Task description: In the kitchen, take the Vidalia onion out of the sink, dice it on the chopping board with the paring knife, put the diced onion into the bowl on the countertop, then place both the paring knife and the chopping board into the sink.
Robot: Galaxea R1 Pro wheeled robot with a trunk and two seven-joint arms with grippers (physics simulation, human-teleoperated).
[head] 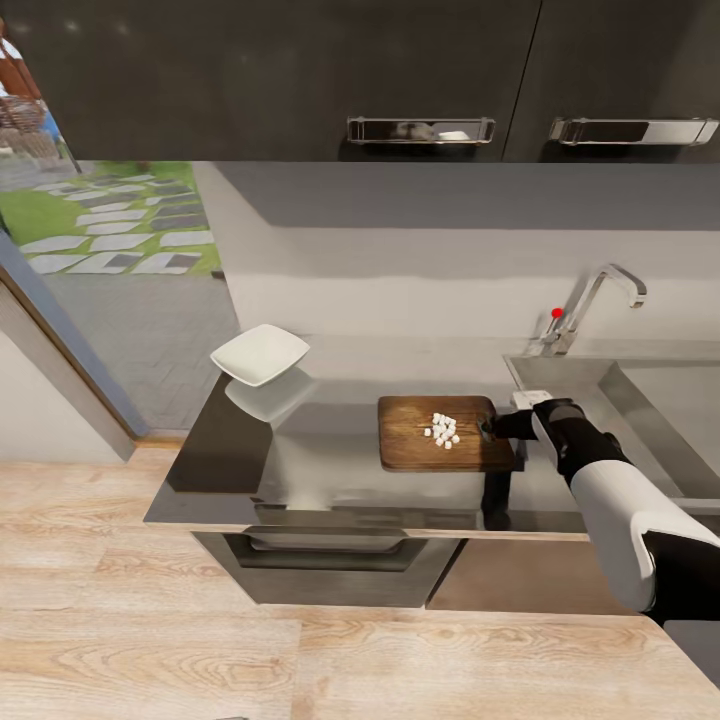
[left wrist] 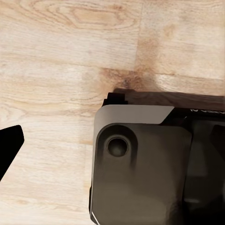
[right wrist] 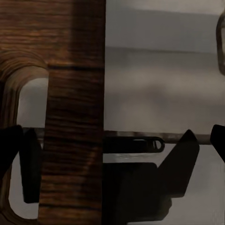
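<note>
The dark brown chopping board (head: pixel 420 445) lies on the grey countertop (head: pixel 330 470), with the diced onion (head: pixel 441 428) heaped on it. My right gripper (head: pixel 490 428) is open at the board's handle end. In the right wrist view, one of its fingers (right wrist: pixel 26 168) sits inside the handle slot. The other stands past the end strip of the board (right wrist: pixel 75 140), which lies between them. The white bowl (head: pixel 262 353) rests at the counter's left end. The sink (head: pixel 650 400) is to the right. A pale piece (head: pixel 530 398) by my wrist may be the paring knife. The Vidalia onion as a whole is out of view.
A chrome tap (head: pixel 600 295) with a red knob stands behind the sink. Dark wall cabinets (head: pixel 400 80) hang overhead. My left gripper (left wrist: pixel 112 154) hangs low over the wooden floor (left wrist: pixel 61 56) beside the robot's base (left wrist: pixel 140 164). A glass door is on the left.
</note>
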